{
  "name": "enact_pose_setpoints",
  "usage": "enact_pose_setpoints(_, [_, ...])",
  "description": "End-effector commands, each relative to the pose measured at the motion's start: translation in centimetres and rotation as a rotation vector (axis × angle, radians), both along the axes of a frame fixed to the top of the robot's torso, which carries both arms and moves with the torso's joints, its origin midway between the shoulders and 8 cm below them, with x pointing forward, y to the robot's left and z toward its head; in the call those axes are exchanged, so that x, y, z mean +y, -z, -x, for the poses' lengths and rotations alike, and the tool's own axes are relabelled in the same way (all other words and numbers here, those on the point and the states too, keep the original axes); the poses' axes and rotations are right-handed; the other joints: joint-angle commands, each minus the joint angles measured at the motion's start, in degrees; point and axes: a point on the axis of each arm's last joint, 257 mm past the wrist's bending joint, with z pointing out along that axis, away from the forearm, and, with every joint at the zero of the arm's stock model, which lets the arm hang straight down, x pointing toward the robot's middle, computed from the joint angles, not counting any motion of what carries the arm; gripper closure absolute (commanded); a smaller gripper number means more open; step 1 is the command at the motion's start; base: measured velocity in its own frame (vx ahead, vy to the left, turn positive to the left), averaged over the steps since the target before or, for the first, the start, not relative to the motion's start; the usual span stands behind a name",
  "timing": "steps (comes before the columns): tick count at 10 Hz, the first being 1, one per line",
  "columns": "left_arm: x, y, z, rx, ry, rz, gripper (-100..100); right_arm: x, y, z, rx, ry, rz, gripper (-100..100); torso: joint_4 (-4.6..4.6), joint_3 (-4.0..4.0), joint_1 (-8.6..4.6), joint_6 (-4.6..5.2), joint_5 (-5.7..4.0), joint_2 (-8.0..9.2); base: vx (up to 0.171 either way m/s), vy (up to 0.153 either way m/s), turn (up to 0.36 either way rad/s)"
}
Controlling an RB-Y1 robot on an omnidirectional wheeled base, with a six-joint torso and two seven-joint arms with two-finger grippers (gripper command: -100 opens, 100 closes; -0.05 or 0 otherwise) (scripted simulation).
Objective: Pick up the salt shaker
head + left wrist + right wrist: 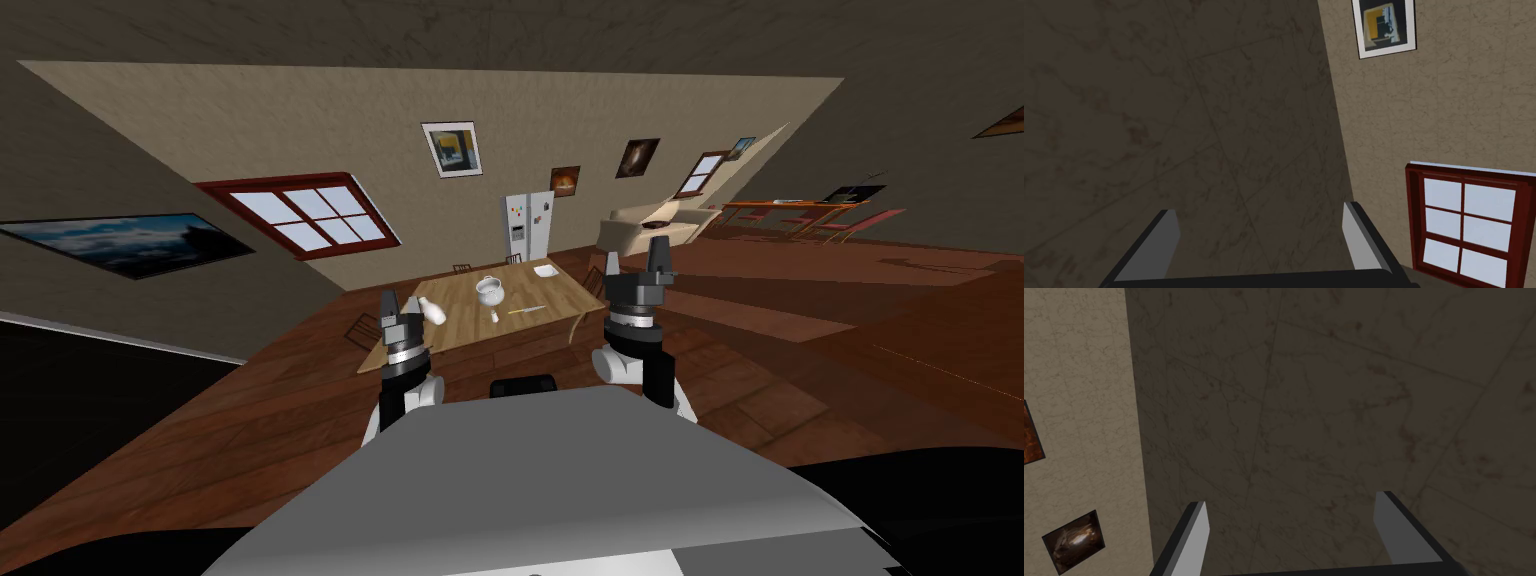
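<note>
A small white salt shaker (494, 317) stands near the middle of the wooden table (470, 330), just in front of a white footed bowl (489, 290). Both arms are raised between me and the table. My left gripper (400, 302) is open and hangs in front of the table's left end, next to a white bottle (433, 312). My right gripper (634, 260) is open off the table's right side. In the wrist views the left gripper (1260, 210) and the right gripper (1291, 499) hold nothing. The shaker is well beyond both.
A white plate (545, 271) and a thin yellowish utensil (526, 310) also lie on the table. Chairs ring it. A fridge (526, 227) and a sofa (650, 225) stand behind, with wooden floor to the right.
</note>
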Motion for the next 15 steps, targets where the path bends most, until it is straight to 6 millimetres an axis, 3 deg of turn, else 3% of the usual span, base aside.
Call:
enact_pose_setpoints(1, [-0.2,0.6,-0.3,0.025,0.015,-0.019,-100,0.0,0.0,0.0,0.000,0.000,0.000,0,0.00,0.00,0.00,0.00,0.00,0.00,-0.010,-0.012,-0.026])
enact_pose_setpoints(4, [-0.4,2.8,-1.4,0.110,0.047,-0.052,-100,0.0,0.0,0.0,0.000,0.000,0.000,0,0.03,0.07,-0.17,0.01,-0.04,0.13,-0.032,-0.049,-0.060])
enact_pose_setpoints(7, [-0.4,6.6,-2.7,0.237,0.076,-0.066,-100,0.0,0.0,0.0,0.000,0.000,0.000,0,0.04,0.10,-0.30,0.01,-0.06,0.17,-0.050,-0.082,-0.094])
enact_pose_setpoints(11, [0.0,14.0,-4.2,0.460,0.109,-0.073,-100,0.0,0.0,0.0,0.000,0.000,0.000,0,0.05,0.13,-0.33,0.02,-0.07,0.23,-0.053,-0.089,-0.145])
enact_pose_setpoints(12, [0.0,14.0,-4.2,0.460,0.109,-0.073,-100,0.0,0.0,0.0,0.000,0.000,0.000,0,0.04,0.11,-0.33,0.01,-0.08,0.19,-0.029,-0.062,-0.031])
enact_pose_setpoints(15, [0.4,20.6,-4.7,0.652,0.133,-0.081,-100,0.0,0.0,0.0,0.000,0.000,0.000,0,0.04,0.11,-0.23,0.02,-0.06,0.18,-0.042,-0.069,-0.169])
